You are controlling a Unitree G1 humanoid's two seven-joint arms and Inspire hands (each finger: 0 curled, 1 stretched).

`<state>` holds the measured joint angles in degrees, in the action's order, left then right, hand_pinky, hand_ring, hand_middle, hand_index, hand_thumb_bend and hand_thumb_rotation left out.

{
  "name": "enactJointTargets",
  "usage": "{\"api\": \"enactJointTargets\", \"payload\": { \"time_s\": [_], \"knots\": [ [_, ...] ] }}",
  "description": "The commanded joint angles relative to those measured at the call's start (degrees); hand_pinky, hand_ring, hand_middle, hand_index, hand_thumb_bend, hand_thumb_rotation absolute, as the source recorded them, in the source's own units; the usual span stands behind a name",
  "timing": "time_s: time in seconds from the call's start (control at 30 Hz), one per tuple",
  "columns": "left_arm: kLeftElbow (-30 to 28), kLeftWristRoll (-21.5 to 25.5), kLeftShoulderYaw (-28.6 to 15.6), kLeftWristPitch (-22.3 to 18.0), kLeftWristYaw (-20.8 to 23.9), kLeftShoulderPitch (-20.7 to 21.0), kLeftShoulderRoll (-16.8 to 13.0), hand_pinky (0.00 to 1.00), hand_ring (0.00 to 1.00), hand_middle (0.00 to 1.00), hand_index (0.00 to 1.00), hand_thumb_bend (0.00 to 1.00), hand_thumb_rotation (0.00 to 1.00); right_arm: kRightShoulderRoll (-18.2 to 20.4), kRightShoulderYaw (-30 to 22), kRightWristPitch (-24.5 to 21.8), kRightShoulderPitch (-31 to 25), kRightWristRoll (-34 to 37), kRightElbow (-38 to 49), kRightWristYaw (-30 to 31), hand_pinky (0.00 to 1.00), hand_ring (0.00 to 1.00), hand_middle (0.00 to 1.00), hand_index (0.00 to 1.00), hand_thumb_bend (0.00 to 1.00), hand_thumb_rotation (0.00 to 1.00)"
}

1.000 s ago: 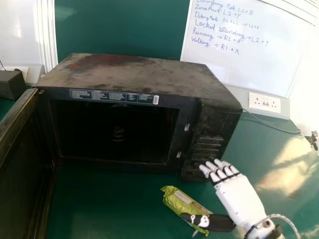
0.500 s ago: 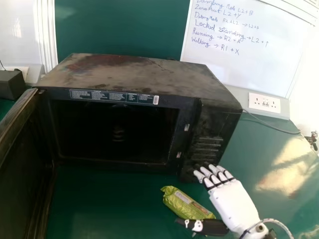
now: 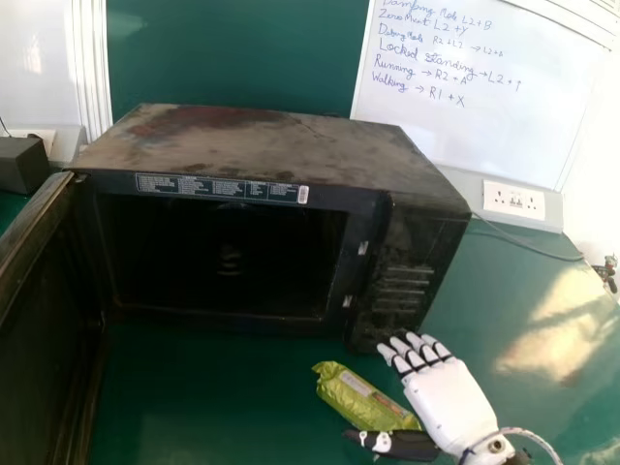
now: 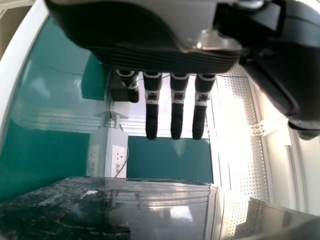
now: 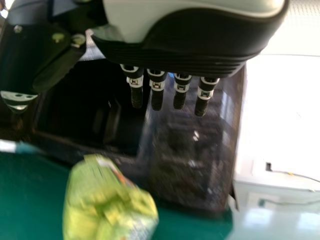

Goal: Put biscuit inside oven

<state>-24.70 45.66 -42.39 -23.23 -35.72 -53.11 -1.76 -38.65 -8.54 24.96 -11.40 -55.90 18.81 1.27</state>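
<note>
Right robot hand (image 3: 450, 399), released, has lowered beside the packet (image 3: 358, 395); left wrist view adds left robot hand (image 4: 155, 57), likewise unclenched.

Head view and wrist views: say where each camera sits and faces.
Head view: on head, facing forward and down: oven, biscuit, right hand.
Left wrist view: at left wrist, past the left hand toward a socket.
Right wrist view: at right wrist, past the right hand toward oven, biscuit.
Head and right wrist views share all three.

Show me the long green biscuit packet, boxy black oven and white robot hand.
Green biscuit packet (image 3: 358, 395), head view: wrapper's middle.
Black oven (image 3: 262, 145), head view: dusty top.
White right robot hand (image 3: 450, 402), head view: its back.
</note>
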Motion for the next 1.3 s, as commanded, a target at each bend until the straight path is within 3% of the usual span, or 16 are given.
{"api": "enactJointTargets", "payload": {
  "time_s": [0.0, 0.33, 0.87, 1.27],
  "knots": [
    [-0.6, 0.0, 0.1, 0.0, 0.1, -0.5, 0.3, 0.78, 0.75, 0.80, 0.77, 1.00, 0.68, -0.5, 1.1, -1.1, 0.6, -0.7, -0.3, 0.0, 0.96, 1.00, 1.00, 1.00, 1.00, 0.89],
    [-1.1, 0.2, 0.0, 0.4, 0.0, -1.2, 0.1, 0.77, 0.76, 0.82, 0.79, 1.00, 0.66, -0.6, 4.9, -6.5, 2.8, -1.7, -1.8, 3.3, 0.97, 1.00, 1.00, 1.00, 1.00, 0.88],
    [-1.7, 0.3, 0.1, 0.2, 0.0, -1.8, 0.7, 0.73, 0.76, 0.82, 0.79, 1.00, 0.61, 0.9, 10.4, -10.9, 5.9, -2.8, -5.6, 1.4, 0.96, 1.00, 1.00, 1.00, 1.00, 0.89],
    [-2.3, 1.3, 0.3, 1.0, -0.3, -2.4, 0.8, 0.74, 0.76, 0.82, 0.80, 1.00, 0.65, 0.7, 13.2, -13.7, 7.5, -3.1, -7.6, 1.7, 0.99, 1.00, 1.00, 1.00, 1.00, 0.88]
  ]
}}
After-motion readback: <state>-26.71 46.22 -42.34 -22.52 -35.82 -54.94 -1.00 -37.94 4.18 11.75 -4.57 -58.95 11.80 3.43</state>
